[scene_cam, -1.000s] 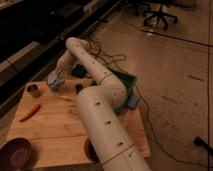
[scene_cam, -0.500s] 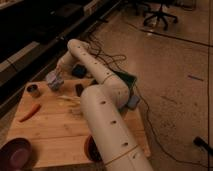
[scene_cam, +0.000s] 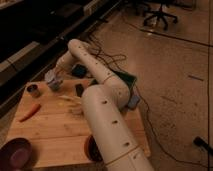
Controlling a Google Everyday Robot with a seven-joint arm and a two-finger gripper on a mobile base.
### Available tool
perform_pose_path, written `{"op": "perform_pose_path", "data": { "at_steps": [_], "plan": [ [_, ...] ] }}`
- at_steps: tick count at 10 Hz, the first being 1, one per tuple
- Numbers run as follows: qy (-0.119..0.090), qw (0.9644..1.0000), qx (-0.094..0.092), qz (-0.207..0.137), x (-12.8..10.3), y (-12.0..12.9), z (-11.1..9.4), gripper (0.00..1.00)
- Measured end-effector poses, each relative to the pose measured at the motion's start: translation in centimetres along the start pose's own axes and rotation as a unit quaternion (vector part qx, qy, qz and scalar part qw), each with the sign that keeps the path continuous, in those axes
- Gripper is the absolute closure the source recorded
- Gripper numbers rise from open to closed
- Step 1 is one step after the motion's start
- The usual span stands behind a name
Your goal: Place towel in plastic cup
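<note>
My white arm reaches from the bottom of the camera view across the wooden table point(scene_cam: 55, 135) to its far left part. My gripper point(scene_cam: 54, 81) is low over the table there, at a pale grey-white bundle point(scene_cam: 50, 76) that looks like the towel. A translucent cup shape point(scene_cam: 55, 86) seems to sit right under the gripper, but I cannot make out its edges. I cannot tell whether the towel is in the cup or in the gripper.
A small dark can point(scene_cam: 33, 90) stands left of the gripper. An orange carrot point(scene_cam: 29, 112) lies at the left edge. A purple bowl point(scene_cam: 16, 153) sits at the front left corner. A dark block point(scene_cam: 79, 89) and pale scraps point(scene_cam: 68, 101) lie by my arm. Cables are on the floor to the right, and a green box is at the table's far right corner.
</note>
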Motion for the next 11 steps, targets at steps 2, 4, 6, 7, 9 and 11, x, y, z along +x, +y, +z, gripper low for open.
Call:
{"op": "perform_pose_path", "data": {
  "at_steps": [2,4,6,7,9,11],
  "plan": [
    [0.015,0.9999,-0.001,0.007,0.6,0.1,0.4,1.00],
    [0.030,0.9994,-0.009,0.012,1.0,0.4,0.7,1.00],
    [0.052,0.9987,-0.002,0.004,0.9,-0.2,0.6,1.00],
    [0.055,0.9984,0.007,0.005,0.8,-0.3,0.5,1.00],
    [0.053,0.9984,0.020,0.003,0.7,-0.7,0.6,1.00],
    [0.047,0.9985,0.029,0.005,0.7,-1.0,0.9,1.00]
  ]
}}
